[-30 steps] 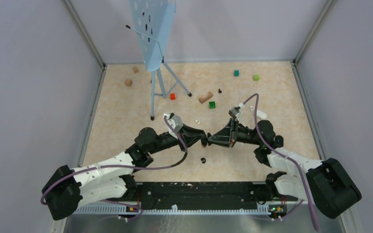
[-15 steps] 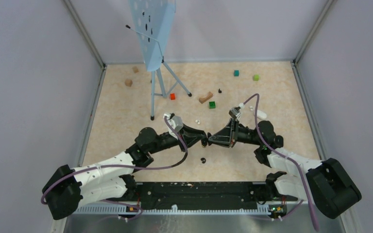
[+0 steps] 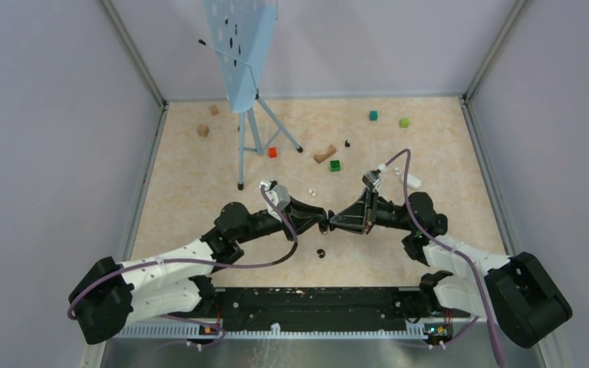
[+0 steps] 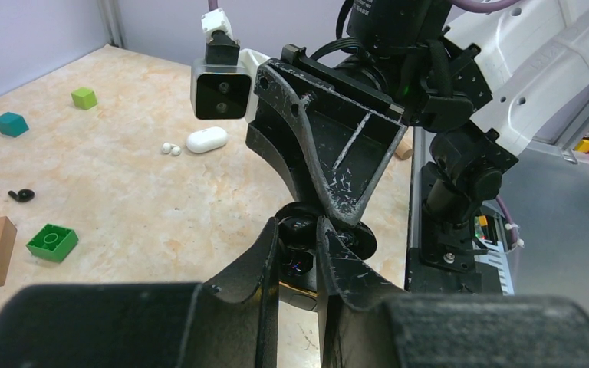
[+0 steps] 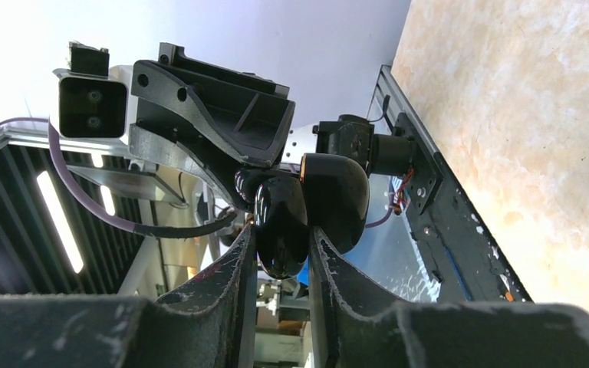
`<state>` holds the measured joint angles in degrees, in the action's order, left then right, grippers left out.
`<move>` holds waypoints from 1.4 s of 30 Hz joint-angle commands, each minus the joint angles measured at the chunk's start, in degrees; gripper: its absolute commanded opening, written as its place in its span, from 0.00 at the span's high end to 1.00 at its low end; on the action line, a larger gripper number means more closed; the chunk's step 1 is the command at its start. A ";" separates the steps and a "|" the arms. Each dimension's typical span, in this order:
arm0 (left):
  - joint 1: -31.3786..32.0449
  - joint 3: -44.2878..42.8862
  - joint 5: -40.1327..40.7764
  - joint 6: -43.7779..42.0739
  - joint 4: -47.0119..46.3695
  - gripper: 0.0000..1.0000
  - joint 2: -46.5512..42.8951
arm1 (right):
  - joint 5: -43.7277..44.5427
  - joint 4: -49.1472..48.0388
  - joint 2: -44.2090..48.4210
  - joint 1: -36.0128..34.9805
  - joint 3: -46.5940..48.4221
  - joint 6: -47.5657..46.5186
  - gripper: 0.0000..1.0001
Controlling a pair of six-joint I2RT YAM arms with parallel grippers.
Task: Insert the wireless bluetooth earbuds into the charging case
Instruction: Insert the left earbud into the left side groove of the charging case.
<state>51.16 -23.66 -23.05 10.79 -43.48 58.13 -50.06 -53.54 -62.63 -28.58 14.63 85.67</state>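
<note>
- Evidently at the case-handling step, ahead of any insertion: holding a glossy black rounded charging case (image 5: 280,222) up off the pale marbled tabletop (image 3: 199,192), mid-workspace, between the two arms.
- Left jaws narrow, pinching one end of that case; right jaws narrow as well, clamped on a shiny lobe of it.
- Showing a second shiny lobe just beside the clamped one in the right wrist view; probably the lid swung partly away, though impossible to confirm.
- Carrying no earbud in either grip, as far as visible.
- Leaving a tiny glossy black earbud (image 3: 321,252) loose on the tabletop, near the held case on the arms' side, and a second black earbud (image 3: 347,142) farther back, near a curved wooden block (image 3: 324,154) and a green studded brick (image 3: 335,165).
- Leaving also a pair of tiny white earbuds (image 4: 171,148) just beside a white oval case (image 4: 206,139), apart from both jaws.
- Next, most likely: get the lid fully open, keep one grip to steady the case with its wells facing up, free the other jaws, go for the nearest black earbud.
- Calling for a fine, centred pinch: small, glossy, apt to roll or slip.
</note>
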 commanded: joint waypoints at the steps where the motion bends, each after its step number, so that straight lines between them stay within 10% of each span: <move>1: 0.26 0.89 -1.43 -0.06 -4.87 0.89 0.67 | 0.54 -2.54 1.46 0.27 0.14 -0.32 1.00; 42: 0.26 0.48 -4.21 -6.54 1.68 0.97 0.59 | 1.11 -6.06 1.49 0.11 -0.04 2.05 1.00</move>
<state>51.16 -20.60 -27.14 5.82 -47.35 58.02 -49.39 -54.00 -62.26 -28.58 13.80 87.29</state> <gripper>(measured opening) 0.230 0.246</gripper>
